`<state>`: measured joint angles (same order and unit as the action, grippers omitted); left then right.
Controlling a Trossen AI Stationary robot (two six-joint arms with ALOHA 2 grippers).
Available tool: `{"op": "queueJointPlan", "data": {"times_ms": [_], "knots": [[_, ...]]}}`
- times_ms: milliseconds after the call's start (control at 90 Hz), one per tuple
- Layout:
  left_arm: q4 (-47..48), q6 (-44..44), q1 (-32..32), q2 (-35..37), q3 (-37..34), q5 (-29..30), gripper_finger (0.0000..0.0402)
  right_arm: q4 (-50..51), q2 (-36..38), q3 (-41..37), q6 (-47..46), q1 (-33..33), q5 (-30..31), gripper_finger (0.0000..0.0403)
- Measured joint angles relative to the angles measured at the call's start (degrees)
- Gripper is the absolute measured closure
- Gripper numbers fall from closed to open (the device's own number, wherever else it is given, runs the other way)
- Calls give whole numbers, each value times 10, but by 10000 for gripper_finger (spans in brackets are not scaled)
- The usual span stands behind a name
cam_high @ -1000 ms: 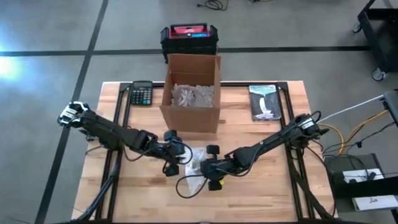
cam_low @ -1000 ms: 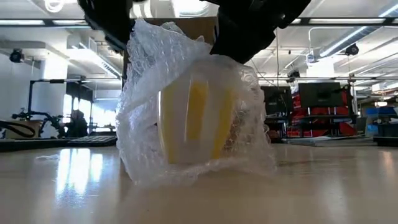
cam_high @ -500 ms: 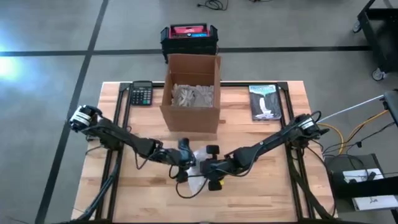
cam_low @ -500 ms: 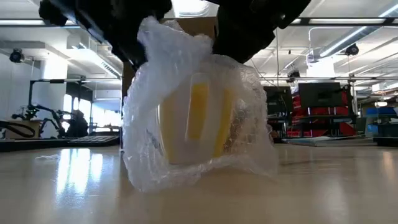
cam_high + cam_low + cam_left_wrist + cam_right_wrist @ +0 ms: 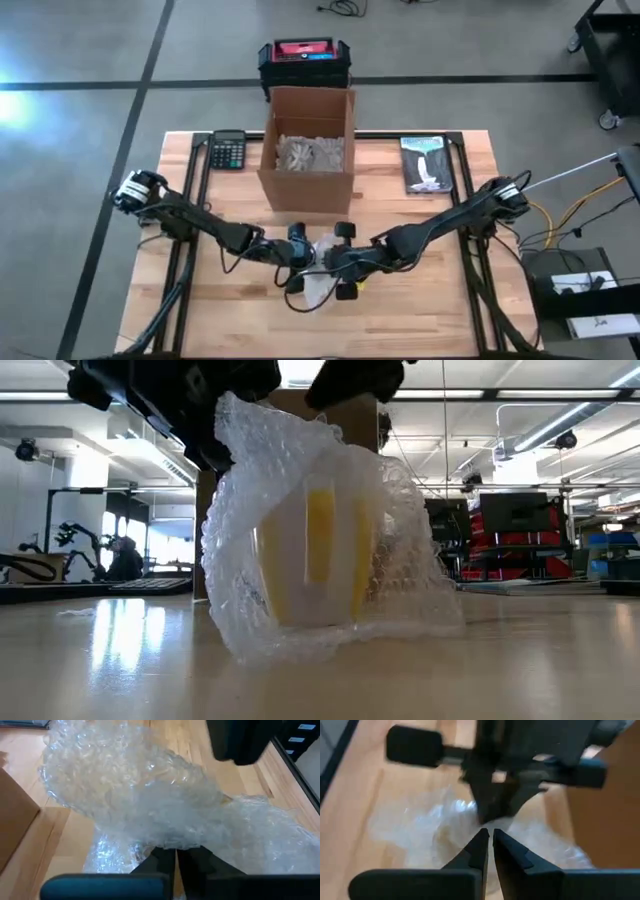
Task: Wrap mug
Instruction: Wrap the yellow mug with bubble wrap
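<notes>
Left gripper [image 5: 176, 854] clenched on the clear bubble wrap [image 5: 150, 805], pinching a fold just ahead of its fingertips. Right gripper [image 5: 488, 837] nearly closed, fingertips at the wrap's top (whether anything was actually held cannot be told). Directly below and between both claws, on the light wooden table [image 5: 240, 310], stood the white-and-yellow mug [image 5: 312, 555], loosely shrouded. Beyond them, an open brown cardboard box [image 5: 308, 150].

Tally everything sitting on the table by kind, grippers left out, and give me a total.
Mug: 1
Bubble wrap sheet: 1
Cardboard box: 1
Calculator: 1
Book: 1
Total: 5
</notes>
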<state>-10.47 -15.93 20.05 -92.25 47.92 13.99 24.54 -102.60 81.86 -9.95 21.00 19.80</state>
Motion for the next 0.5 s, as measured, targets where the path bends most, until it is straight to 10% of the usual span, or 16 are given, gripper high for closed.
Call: {"op": "queueJointPlan", "data": {"times_ms": [500], "knots": [[78,-5,2,65,26,-12,401,2,-95,-7,-21,-5,-53,389]]}}
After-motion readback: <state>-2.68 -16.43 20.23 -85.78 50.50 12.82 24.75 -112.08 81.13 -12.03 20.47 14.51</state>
